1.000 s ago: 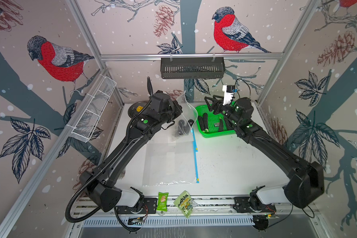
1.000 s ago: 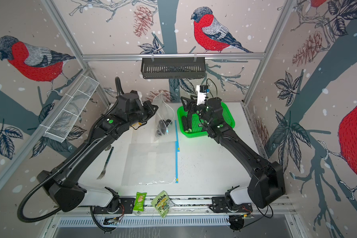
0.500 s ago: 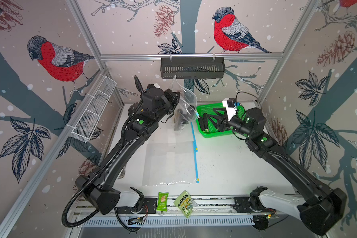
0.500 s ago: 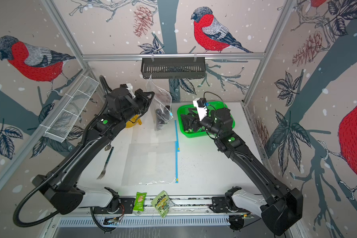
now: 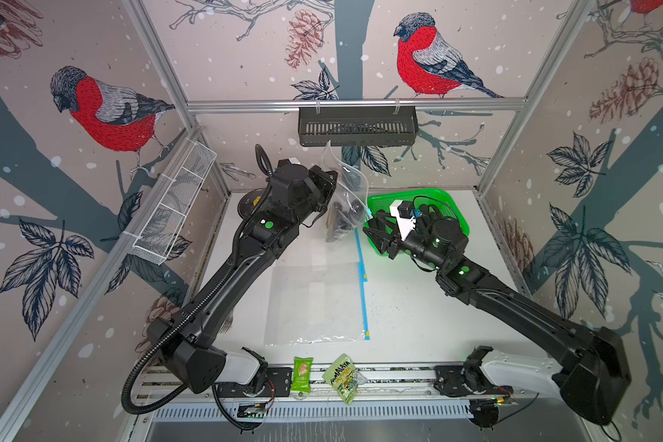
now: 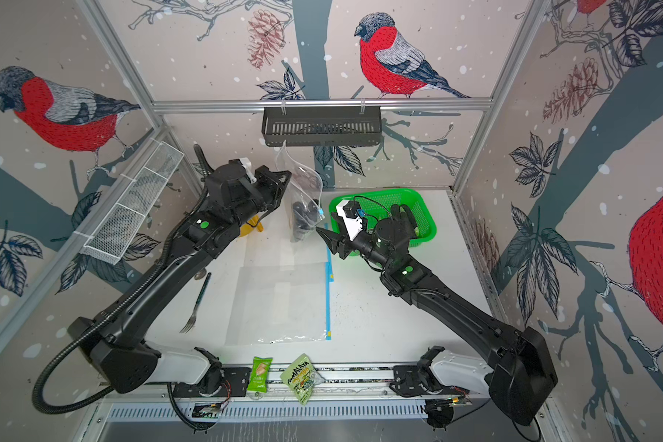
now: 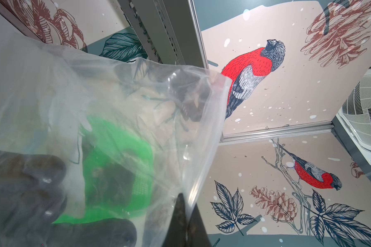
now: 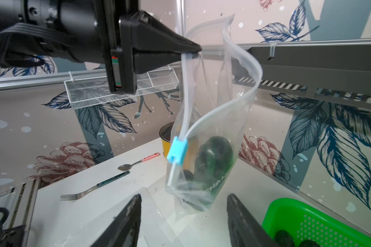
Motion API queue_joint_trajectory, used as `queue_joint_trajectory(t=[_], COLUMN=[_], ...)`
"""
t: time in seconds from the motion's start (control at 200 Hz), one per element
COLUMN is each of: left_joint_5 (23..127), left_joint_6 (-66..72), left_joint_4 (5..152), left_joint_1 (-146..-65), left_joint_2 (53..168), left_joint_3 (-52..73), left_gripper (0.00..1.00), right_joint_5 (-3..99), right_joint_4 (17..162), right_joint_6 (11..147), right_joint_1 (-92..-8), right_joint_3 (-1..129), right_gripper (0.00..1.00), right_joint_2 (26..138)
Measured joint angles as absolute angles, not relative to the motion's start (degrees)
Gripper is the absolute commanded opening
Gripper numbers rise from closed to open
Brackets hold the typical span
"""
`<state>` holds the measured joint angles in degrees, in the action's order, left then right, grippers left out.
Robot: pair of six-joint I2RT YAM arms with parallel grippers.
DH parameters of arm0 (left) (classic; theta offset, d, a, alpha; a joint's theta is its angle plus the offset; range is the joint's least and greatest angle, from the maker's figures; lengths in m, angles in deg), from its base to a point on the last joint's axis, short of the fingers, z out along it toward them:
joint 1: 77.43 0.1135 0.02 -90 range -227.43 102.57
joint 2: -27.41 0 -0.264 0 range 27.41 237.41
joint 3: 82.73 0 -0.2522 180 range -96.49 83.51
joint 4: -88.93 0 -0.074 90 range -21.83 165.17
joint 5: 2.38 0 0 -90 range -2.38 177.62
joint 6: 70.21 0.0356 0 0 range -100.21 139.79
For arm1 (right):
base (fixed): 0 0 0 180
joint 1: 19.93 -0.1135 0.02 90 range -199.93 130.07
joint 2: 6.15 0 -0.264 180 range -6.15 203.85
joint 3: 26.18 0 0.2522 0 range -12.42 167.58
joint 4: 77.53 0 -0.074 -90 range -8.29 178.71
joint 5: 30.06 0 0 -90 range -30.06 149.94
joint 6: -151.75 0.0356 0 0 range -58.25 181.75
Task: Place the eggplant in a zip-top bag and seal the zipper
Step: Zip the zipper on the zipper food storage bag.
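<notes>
A clear zip-top bag (image 5: 346,193) hangs in the air at the back of the table, seen in both top views. My left gripper (image 5: 333,176) is shut on its top corner, and the pinch shows close up in the left wrist view (image 7: 185,205). A dark eggplant (image 8: 214,158) sits in the bottom of the bag. The zipper runs down one side, with the blue slider (image 8: 177,150) low and the tracks above it apart. My right gripper (image 8: 184,196) is open and empty, just right of the bag's lower end (image 6: 328,229).
A green basket (image 5: 410,192) behind my right gripper holds more dark vegetables. Flat clear bags (image 5: 314,298) lie mid-table. A fork (image 6: 196,306), a spoon (image 8: 133,164) and a yellow cup (image 6: 251,225) are at left. Snack packets (image 5: 303,373) sit on the front rail.
My left gripper has lifted the bag with the eggplant up and back off the table. My right gripper has moved toward the front of the table and a little down, beside the bag.
</notes>
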<state>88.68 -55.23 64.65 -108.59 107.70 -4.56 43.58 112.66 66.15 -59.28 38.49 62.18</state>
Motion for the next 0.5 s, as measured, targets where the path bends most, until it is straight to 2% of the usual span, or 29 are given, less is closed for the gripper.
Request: queue_joint_trajectory(t=[0.315, 0.5], left_joint_5=[88.6, 88.7], left_joint_6=[-55.8, -55.8], left_joint_4=[65.8, 65.9], left_joint_1=[-108.6, -108.6], left_joint_2=[107.9, 107.9], left_joint_3=[-3.8, -3.6], left_gripper=[0.0, 0.0], right_joint_5=[46.7, 47.6], right_joint_4=[117.0, 117.9], right_joint_6=[67.6, 67.8], right_joint_1=[-59.7, -59.7], right_joint_3=[40.2, 40.1], right_gripper=[0.52, 0.51], right_joint_2=[67.0, 67.6])
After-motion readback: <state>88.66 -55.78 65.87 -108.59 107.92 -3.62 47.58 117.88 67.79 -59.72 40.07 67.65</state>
